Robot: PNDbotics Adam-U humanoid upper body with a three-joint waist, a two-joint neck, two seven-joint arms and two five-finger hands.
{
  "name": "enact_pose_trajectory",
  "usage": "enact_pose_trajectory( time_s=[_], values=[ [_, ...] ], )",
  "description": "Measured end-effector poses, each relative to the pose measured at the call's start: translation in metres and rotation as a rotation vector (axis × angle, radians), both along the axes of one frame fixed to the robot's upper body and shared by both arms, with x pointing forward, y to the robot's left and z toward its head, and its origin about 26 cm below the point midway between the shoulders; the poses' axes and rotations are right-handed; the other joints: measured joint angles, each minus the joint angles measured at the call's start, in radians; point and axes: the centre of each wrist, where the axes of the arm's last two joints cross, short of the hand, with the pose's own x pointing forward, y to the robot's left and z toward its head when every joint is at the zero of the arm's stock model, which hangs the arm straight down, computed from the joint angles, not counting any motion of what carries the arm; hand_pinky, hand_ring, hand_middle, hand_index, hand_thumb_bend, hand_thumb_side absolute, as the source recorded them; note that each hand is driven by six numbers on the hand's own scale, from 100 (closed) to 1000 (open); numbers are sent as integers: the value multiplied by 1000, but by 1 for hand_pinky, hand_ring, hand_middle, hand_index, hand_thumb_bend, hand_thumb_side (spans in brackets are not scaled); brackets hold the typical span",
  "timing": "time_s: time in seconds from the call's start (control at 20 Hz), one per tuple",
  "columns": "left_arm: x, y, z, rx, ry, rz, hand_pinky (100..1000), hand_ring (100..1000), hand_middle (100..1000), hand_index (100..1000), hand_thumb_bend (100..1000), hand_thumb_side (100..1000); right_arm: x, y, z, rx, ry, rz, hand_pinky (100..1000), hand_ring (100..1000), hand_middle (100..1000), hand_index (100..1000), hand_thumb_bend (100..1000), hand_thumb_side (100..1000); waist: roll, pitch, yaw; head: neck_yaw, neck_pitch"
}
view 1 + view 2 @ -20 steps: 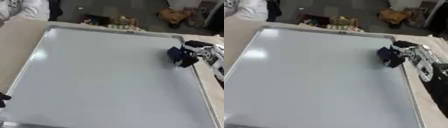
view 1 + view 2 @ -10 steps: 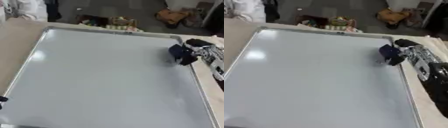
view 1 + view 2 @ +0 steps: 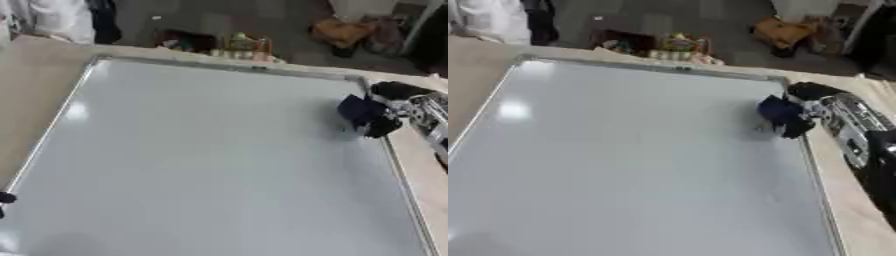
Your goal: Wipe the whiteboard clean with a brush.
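- Little change is seen over the last second: the brush (image 3: 779, 112) is held at nearly the same spot near the right edge of the whiteboard (image 3: 201, 160), shifted only slightly toward the far corner, though part of that shift may be put down to a tilt of the head.
- No marks are made out on the board surface in either view; only a pale glare patch is seen near the left frame. It is judged that the wiping is at or near its end, or that only a faint smudge just beside the brush is being worked.
- The brush, a dark blue block, is gripped by the right hand (image 3: 808, 111), whose dark fingers are curled round it from the right side; it is pressed against the board just inside the right frame, in the far right part.
- The right arm is brought in over the table edge from the right.
- Of the left hand (image 3: 5, 199) only a dark tip is shown at the lower left edge; whether it is spread or curled cannot be told.
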Motion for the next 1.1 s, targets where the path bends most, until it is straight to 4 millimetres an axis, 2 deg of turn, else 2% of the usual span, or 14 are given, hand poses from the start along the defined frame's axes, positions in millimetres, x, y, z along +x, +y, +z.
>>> enact_pose_trajectory(
  time_s=[1.1],
  values=[
    [0, 0, 0, 1, 7, -3, 581, 361, 440, 479, 100, 928, -17, 15, -8, -79, 45, 112, 485, 489, 163, 215, 100, 267, 3, -10, -19, 5, 9]
  ],
)
